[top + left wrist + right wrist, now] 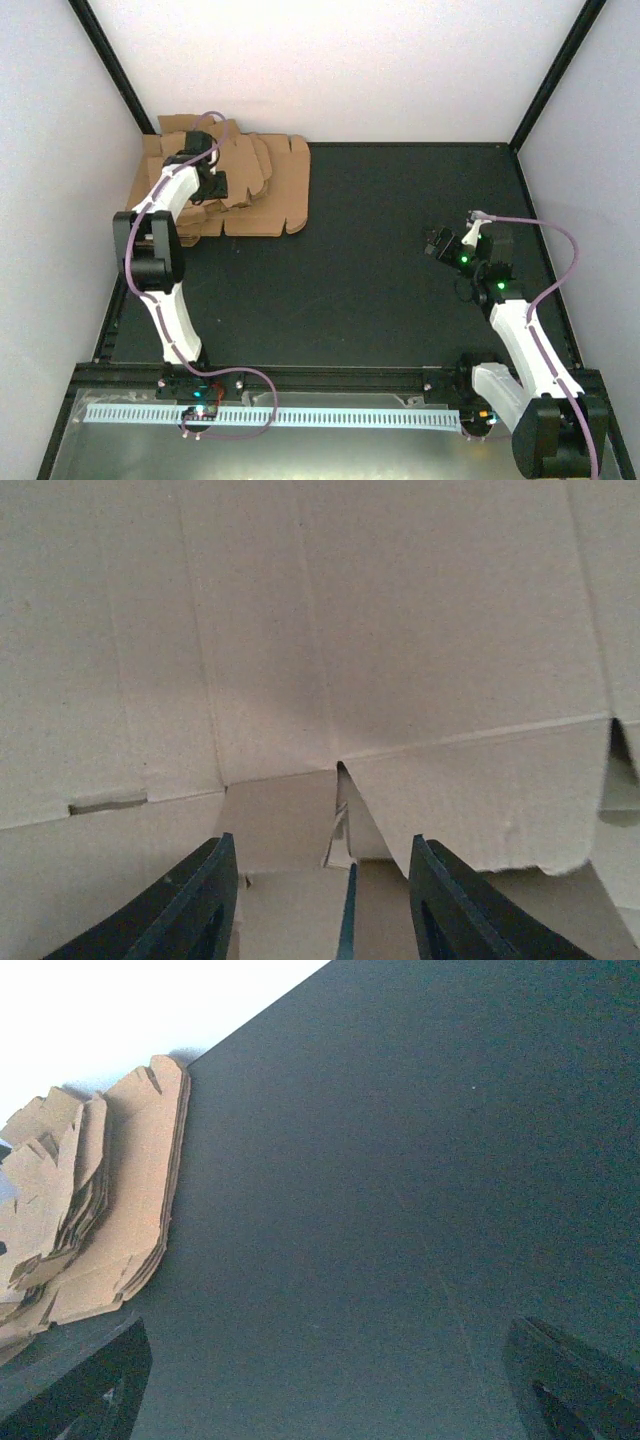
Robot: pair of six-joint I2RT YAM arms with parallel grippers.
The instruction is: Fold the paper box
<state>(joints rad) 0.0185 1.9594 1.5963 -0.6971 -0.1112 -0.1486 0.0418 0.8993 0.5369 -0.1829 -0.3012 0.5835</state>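
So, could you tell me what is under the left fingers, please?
A brown cardboard sheet with creases and flaps, topping the pile. The sheets below show only at their edges; the table under them is covered.

a thick pile of brown cardboard sheets (275, 200) lies fanned out in the upper left of the top view, on a black table mat (380, 280) that fills the middle. white walls (330, 60) stand behind and at both sides, joined by black corner posts (550, 85). along the bottom edge a white perforated strip (330, 417) runs over bare metal (320, 455).
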